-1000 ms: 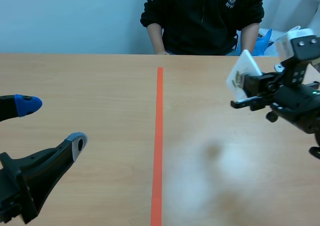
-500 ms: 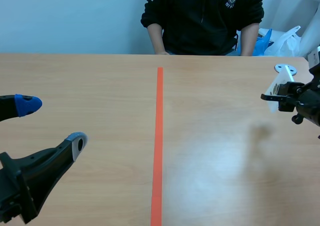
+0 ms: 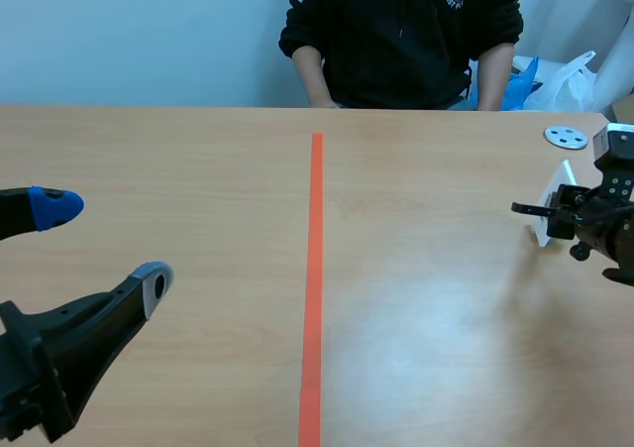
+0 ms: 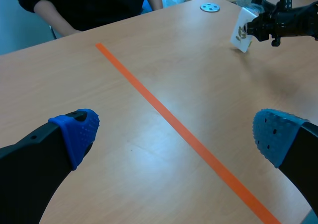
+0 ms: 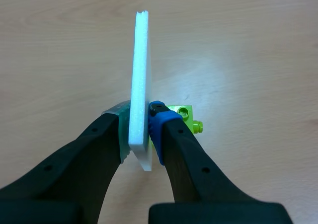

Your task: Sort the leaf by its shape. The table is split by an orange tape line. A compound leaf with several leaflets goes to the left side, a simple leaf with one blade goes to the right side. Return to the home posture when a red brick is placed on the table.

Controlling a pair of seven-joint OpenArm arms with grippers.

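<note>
Well right of the tape line (image 3: 314, 269): right gripper (image 5: 140, 128) clamped on a white card (image 5: 140, 70) (green brick (image 5: 183, 115) beside it). Left of the line: left gripper (image 4: 174, 133) spread wide, holding nothing.

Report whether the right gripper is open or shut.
Shut on the white foam card: the right gripper clamps both its faces.

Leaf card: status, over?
Left gripper open. Right gripper shut on card, upright, right of tape. Green brick beside card; disc beyond, apart.
</note>
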